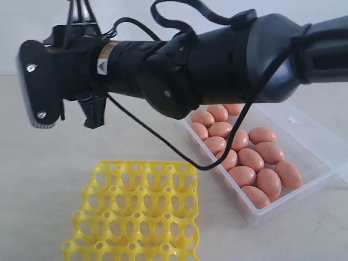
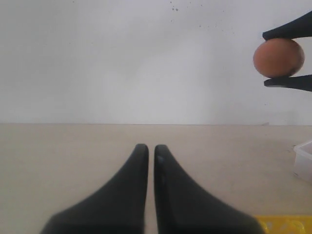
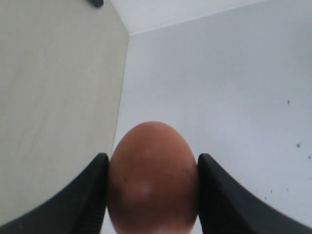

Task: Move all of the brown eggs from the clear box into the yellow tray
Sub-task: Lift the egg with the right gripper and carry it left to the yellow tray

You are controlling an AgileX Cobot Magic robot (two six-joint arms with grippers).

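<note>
While the left end effector [image 2: 150, 147] sits clenched, the right end effector [image 3: 152, 158], parted egg-wide, grips one brown egg [image 3: 152, 185].

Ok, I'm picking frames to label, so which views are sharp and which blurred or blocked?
Exterior view: the right arm blocks the top, but eggs and tray read clearly. Left wrist view: the left gripper is soft, the held egg fairly crisp. Right wrist view: that egg looms close and blurred.
</note>
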